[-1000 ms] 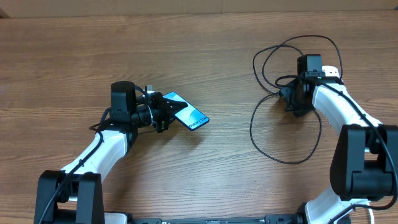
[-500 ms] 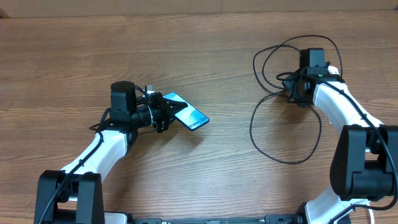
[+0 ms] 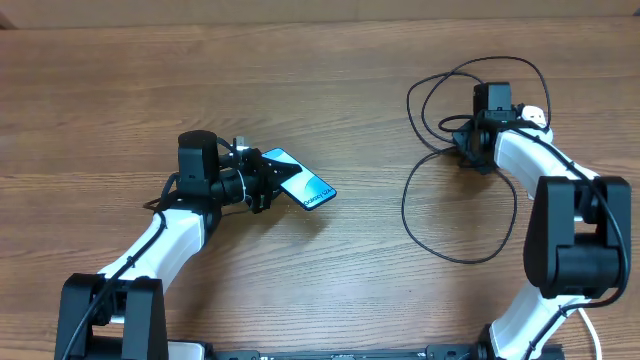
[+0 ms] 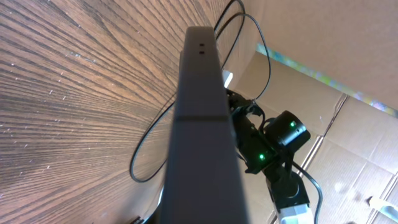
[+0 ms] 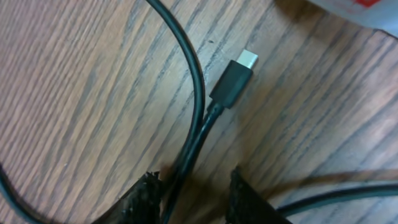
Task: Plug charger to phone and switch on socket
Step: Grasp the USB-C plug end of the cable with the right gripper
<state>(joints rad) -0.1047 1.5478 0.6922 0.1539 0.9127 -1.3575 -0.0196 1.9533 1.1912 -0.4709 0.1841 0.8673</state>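
The phone (image 3: 305,186), blue screen up and tilted, is held at its near end by my left gripper (image 3: 262,181), which is shut on it. In the left wrist view the phone (image 4: 202,124) shows edge-on as a dark bar. The charger (image 3: 440,235) lies in black loops on the right. Its small connector (image 5: 236,78) lies free on the wood. My right gripper (image 5: 193,183) is open, low over the table, its fingers on either side of the cable just behind the connector; it also shows in the overhead view (image 3: 474,150). The socket (image 3: 536,114) is mostly hidden under the right arm; a white corner with red (image 5: 364,7) shows.
The wooden table (image 3: 330,80) carries cable loops (image 3: 450,90) around and behind the right gripper. In the left wrist view the right arm (image 4: 280,140) and cardboard boxes (image 4: 348,124) stand beyond the table.
My right gripper has moved away from me, toward the table's back, along the cable near the socket. The left arm and the phone have not moved.
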